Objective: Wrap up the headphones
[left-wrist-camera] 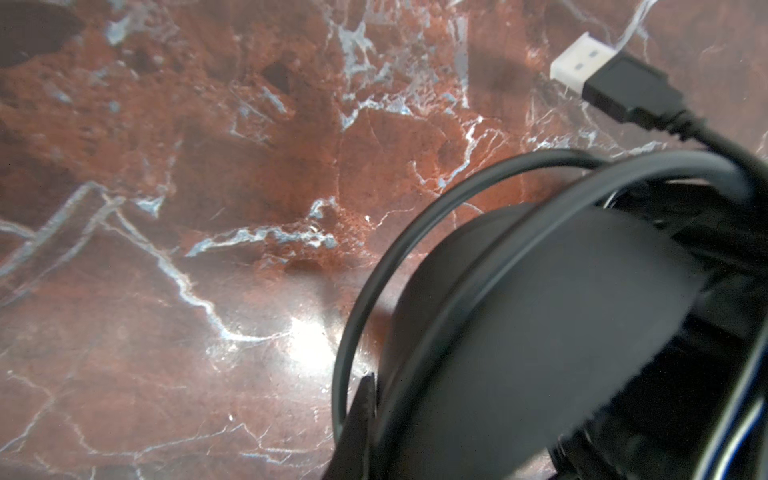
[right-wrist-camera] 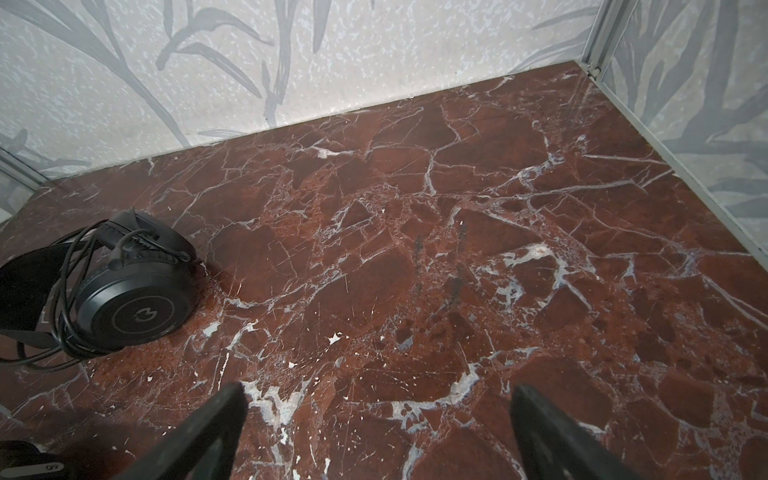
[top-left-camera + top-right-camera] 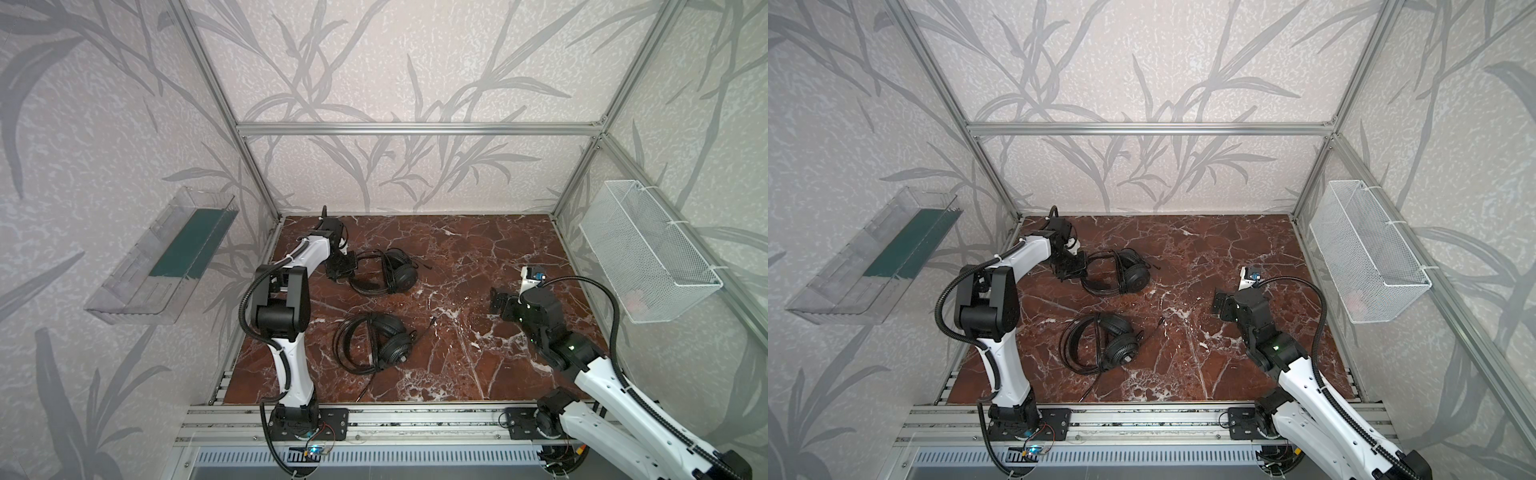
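Observation:
Two black headphones lie on the red marble table (image 3: 478, 249). The far headphones (image 3: 401, 276) (image 3: 1133, 276) (image 2: 137, 307) have their thin cable looped round the headband. Their USB plug (image 1: 615, 87) rests on the marble. My left gripper (image 3: 343, 269) (image 3: 1073, 270) sits at the left end of that headband (image 1: 540, 332). One finger (image 1: 365, 407) shows, tight against the band's wire, and the other finger is hidden behind it. The near headphones (image 3: 390, 345) (image 3: 1119, 347) lie apart from both grippers. My right gripper (image 3: 495, 300) (image 3: 1219, 302) (image 2: 378, 399) hangs open over bare marble at the right.
A clear plastic tray (image 3: 166, 257) hangs on the left wall and a white mesh basket (image 3: 648, 257) on the right wall. Aluminium frame posts edge the table, and a rail (image 3: 415, 419) runs along the front. The near headphones' cable trails toward the front edge (image 3: 370, 386).

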### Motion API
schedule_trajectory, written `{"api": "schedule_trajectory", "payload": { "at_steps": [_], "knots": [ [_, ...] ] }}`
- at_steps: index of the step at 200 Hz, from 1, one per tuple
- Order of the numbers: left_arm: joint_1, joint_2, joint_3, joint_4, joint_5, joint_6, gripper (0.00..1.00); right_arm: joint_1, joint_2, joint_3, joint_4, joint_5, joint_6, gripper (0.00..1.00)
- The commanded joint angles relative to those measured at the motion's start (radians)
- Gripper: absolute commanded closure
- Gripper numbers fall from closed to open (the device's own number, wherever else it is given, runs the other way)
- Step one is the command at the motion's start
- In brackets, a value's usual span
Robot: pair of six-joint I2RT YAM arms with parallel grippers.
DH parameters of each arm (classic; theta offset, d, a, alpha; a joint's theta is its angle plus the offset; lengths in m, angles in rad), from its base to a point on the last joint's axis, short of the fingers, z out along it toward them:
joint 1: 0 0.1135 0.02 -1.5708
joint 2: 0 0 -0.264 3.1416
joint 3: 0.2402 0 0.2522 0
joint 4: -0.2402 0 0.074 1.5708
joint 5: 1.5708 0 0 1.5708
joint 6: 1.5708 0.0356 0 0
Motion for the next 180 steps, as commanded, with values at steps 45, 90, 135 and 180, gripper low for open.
{"api": "schedule_trajectory", "payload": {
  "at_steps": [45,90,135,180],
  "knots": [
    [0.003,0.011,0.053,-0.030,0.054,-0.013,0.79,0.018,0.014,-0.002,0.031,0.033,-0.011,0.01],
    [0.004,0.008,0.086,-0.080,0.030,-0.041,0.59,0.026,0.011,0.001,0.030,0.041,-0.018,0.01],
    [0.004,0.006,0.102,-0.124,0.016,-0.070,0.58,0.034,0.011,0.003,0.022,0.047,-0.016,0.01],
    [0.003,-0.017,0.143,-0.189,0.043,-0.098,0.35,0.043,0.006,0.004,0.016,0.055,-0.014,0.01]
  ]
}}
